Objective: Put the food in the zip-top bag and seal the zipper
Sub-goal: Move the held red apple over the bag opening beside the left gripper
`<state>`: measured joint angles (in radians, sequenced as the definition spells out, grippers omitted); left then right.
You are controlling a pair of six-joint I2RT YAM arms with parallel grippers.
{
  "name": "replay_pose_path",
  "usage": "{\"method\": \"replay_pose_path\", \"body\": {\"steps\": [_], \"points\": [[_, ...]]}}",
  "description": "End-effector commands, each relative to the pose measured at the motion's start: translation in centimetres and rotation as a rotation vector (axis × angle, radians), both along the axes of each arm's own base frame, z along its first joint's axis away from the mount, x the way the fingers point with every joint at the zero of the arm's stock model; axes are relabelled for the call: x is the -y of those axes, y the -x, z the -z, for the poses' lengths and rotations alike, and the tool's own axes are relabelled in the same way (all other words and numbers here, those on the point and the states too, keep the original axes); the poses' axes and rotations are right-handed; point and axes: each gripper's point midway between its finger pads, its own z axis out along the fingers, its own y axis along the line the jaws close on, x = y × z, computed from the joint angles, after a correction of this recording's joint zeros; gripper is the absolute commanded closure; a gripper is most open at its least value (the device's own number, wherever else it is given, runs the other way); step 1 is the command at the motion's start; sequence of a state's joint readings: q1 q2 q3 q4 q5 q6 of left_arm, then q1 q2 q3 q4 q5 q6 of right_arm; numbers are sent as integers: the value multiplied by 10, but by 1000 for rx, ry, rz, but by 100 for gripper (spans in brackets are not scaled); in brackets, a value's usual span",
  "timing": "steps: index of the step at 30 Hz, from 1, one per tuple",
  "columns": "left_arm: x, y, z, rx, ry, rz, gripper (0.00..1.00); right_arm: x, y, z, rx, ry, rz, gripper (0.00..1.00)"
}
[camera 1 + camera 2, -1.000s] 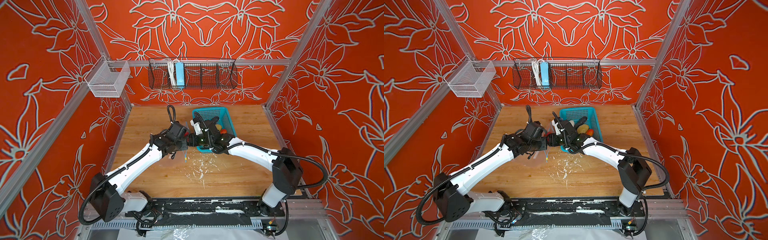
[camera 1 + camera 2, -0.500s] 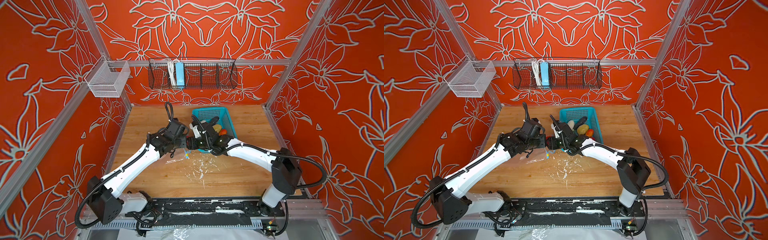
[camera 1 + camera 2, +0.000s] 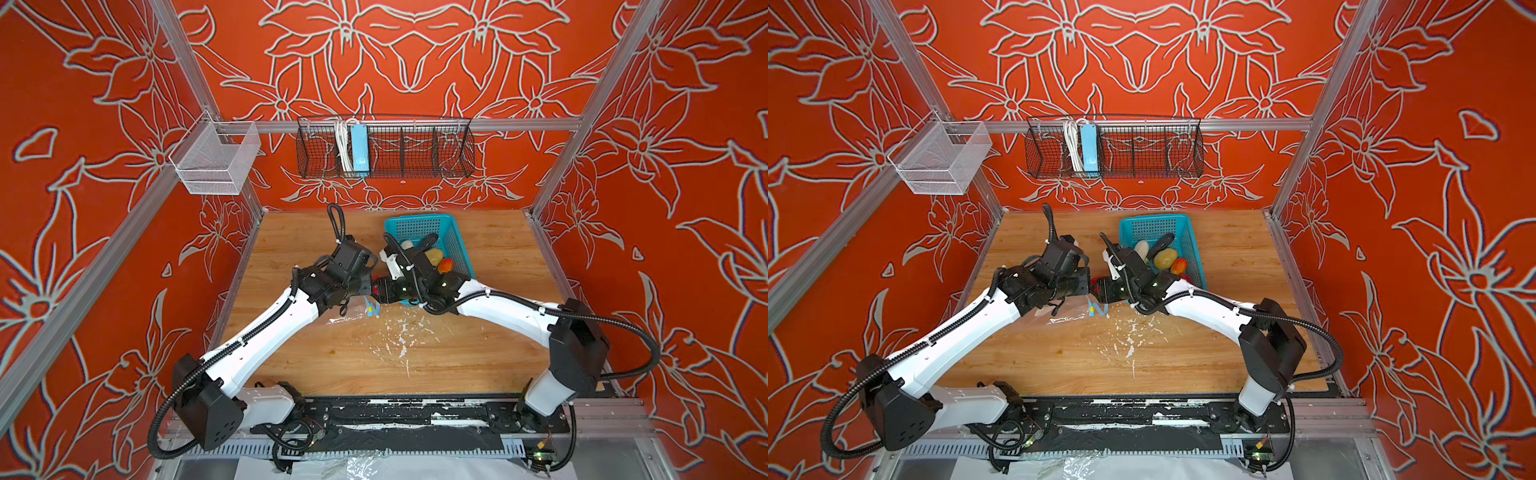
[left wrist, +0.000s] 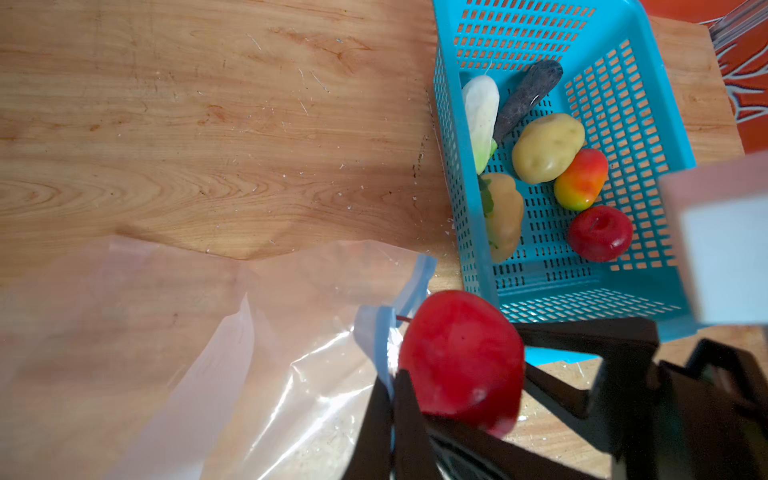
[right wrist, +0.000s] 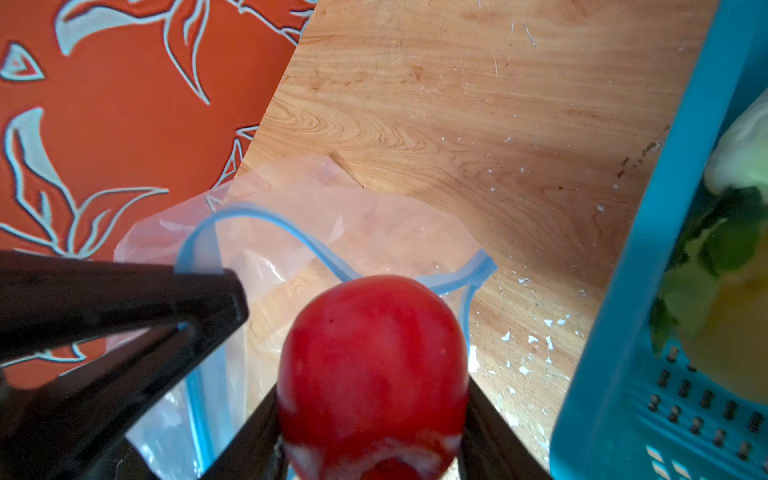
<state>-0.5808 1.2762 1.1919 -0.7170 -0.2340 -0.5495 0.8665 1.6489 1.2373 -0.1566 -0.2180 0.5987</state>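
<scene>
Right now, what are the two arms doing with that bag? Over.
Left jaws shut on the zipper, holding the zip-top bag open. Right jaws gripping a red tomato at the mouth, not yet inside. Six foods in the basket. Nothing in the way.

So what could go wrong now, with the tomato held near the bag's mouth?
The left gripper pinches the zipper at one spot only, so the limp mouth of the zip-top bag may fold shut under the tomato. Released too early by the right gripper, the round tomato could roll onto the table.
</scene>
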Motion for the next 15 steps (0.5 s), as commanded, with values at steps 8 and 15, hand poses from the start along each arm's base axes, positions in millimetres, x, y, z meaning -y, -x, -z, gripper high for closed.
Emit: {"method": "replay_pose_path", "body": {"steps": [8,15], "points": [[-6,8,8,-3,3,-11,100,-5,18,-8,-34,-31,-41,56],[-8,7,8,-1,-14,-10,100,2,31,-18,11,-45,-47,56]]}}
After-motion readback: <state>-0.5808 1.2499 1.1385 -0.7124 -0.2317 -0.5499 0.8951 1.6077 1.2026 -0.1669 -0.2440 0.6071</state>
